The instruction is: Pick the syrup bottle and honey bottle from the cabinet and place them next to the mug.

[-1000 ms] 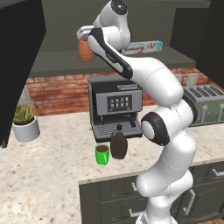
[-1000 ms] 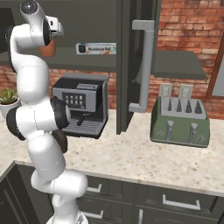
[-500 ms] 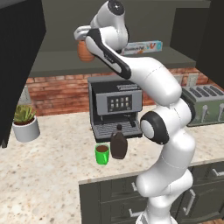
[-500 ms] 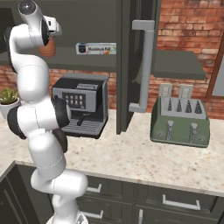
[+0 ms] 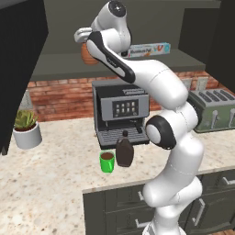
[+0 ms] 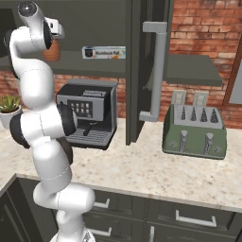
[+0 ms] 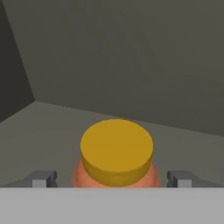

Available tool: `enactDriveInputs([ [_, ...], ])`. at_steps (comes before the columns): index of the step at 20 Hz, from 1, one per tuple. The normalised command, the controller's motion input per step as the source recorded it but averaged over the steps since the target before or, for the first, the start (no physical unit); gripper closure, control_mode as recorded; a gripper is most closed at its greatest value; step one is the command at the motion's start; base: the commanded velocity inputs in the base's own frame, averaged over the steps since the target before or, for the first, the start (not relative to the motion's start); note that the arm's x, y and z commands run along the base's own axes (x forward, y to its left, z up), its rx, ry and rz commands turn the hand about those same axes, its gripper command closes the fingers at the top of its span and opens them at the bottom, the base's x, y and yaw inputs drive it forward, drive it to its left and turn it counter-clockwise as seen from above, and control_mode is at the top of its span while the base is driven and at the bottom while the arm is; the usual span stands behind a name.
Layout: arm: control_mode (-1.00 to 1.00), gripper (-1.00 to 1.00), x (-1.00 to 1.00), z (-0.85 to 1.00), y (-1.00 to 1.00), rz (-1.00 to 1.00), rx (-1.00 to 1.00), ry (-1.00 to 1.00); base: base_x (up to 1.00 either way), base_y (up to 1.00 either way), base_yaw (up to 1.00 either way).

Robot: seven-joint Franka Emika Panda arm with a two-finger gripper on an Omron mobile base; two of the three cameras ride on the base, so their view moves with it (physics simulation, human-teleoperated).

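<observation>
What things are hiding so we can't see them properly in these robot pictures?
- Squat orange honey bottle with yellow lid: in the hand view the grey band cuts off its lower body; in the left base view the white arm covers its lid and upper right side.
- Long box on the cabinet shelf: label too small to read.
- Open gripper: in the hand view, whether its fingertips touch the bottle is unclear.

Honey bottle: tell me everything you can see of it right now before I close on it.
The honey bottle is a squat, rounded orange jar with a flat yellow lid, smooth and plastic-looking. It stands upright on the grey shelf of the cabinet, near the left end, well left of a long box. The gripper is open, with one fingertip on either side of the jar's body below the lid; whether they touch it cannot be told. The lid is on.
</observation>
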Motion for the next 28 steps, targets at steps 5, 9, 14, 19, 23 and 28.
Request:
enactDriveInputs([
  [5, -1.00, -1.00, 0.16, 0.00, 0.01, 0.00, 0.00, 0.00, 0.00, 0.00, 0.00],
  [9, -1.00, -1.00, 0.24, 0.00, 0.04, 0.00, 0.00, 0.00, 0.00, 0.00, 0.00],
  [14, -1.00, -1.00, 0.22, 0.00, 0.07, 0.00, 0.00, 0.00, 0.00, 0.00, 0.00],
  [19, -1.00, -1.00, 0.02, 0.00, 0.05, 0.00, 0.00, 0.01, 0.00, 0.00, 0.00],
  [23, -1.00, -1.00, 0.00, 0.00, 0.00, 0.00, 0.00, 0.00, 0.00, 0.00, 0.00],
  [28, -1.00, -1.00, 0.00, -0.20, 0.00, 0.00, 0.00, 0.00, 0.00, 0.00, 0.00],
])
